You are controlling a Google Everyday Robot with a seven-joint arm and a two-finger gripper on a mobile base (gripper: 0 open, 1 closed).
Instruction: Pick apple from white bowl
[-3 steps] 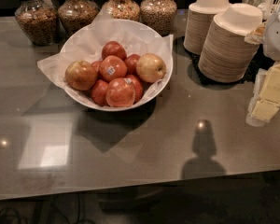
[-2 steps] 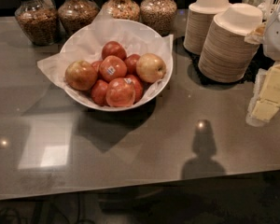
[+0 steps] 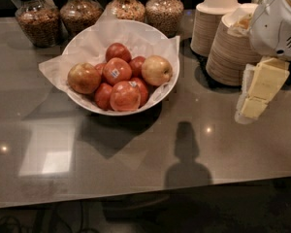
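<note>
The white bowl [image 3: 162, 42], lined with crumpled white paper, stands at the back middle of the dark counter. It holds several apples. The large orange-red and yellow apple [image 3: 84, 77] lies at the bowl's left side. A paler yellow blushed apple [image 3: 156, 70] lies at the right, and deep red stickered apples [image 3: 117, 71] fill the middle. My gripper [image 3: 254, 103], cream-coloured under a white arm, hangs at the right edge of the view. It is well to the right of the bowl, above the counter, and holds nothing.
Two stacks of beige disposable bowls [image 3: 230, 52] stand at the back right, just behind and left of the gripper. Several glass jars of grains and nuts [image 3: 80, 11] line the back edge. The counter's front edge [image 3: 136, 193] runs across the bottom.
The gripper and arm have come further into view from the right, shifting slightly left. The bowl and apples have not moved.
</note>
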